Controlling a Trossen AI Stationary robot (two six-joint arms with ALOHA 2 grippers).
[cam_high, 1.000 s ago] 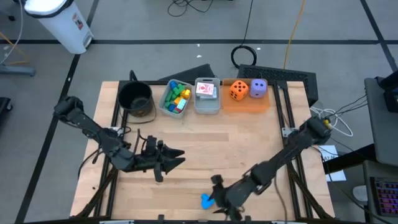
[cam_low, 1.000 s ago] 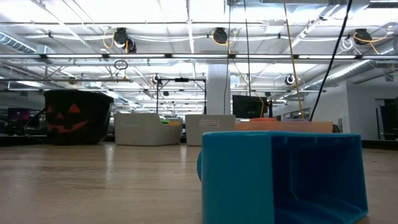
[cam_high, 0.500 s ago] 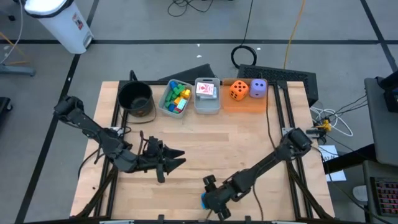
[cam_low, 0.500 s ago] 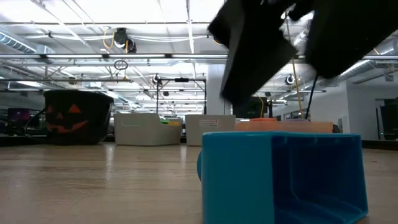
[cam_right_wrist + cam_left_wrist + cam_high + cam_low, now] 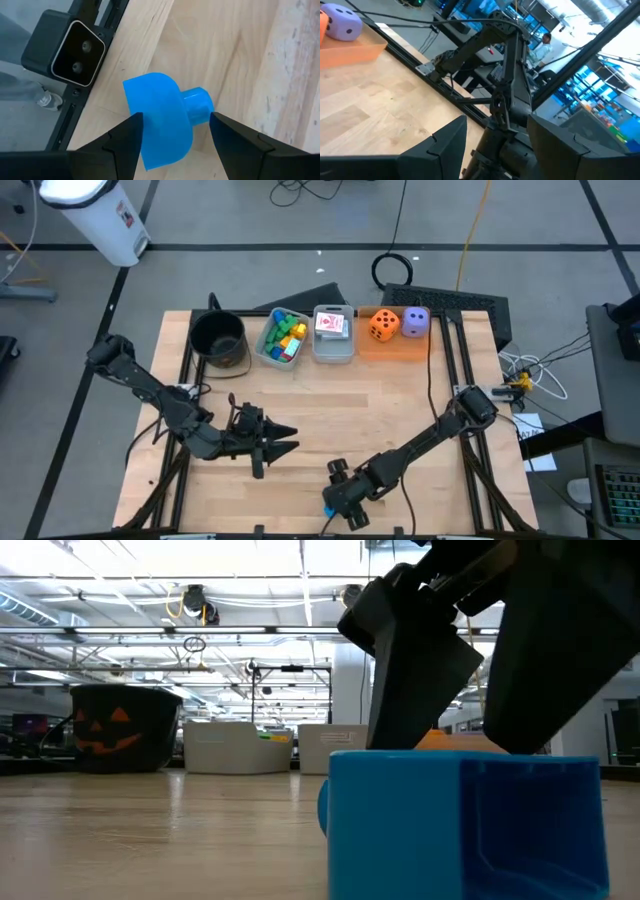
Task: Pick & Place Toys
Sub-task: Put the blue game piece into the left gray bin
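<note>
The blue block [image 5: 160, 117] is lying on the desk [image 5: 380, 415] at its near edge, about 6 o'clock from the desk's middle, just beside the black camera [image 5: 67, 47] mounted on the rim. We are seeing the right gripper [image 5: 172, 132] hanging directly over it, its fingers [image 5: 117, 145] standing partly open, one on each side of the block. Whether the pads are touching the plastic we cannot tell; the block is resting on the wood.

The block is showing a rounded, dome-like body with a short round peg sticking out of one side, all in the same bright blue. In the low view it is filling the foreground as a hollow blue box [image 5: 465, 825], with the dark fingers reaching down just behind its top edge.

We are finding the left gripper [image 5: 285, 438] high over the desk at about 8 o'clock, its fingers partly open and holding nothing, pointing toward the right arm.

Along the far edge, around 12 o'clock, the other toys are sitting: a clear bin of coloured blocks [image 5: 284, 336], a clear bin of playing cards [image 5: 332, 326], and the orange die [image 5: 383, 326] and purple die [image 5: 416, 322] side by side on the orange tray [image 5: 400, 346]. A black pot [image 5: 218, 338] is standing at 11 o'clock.
</note>
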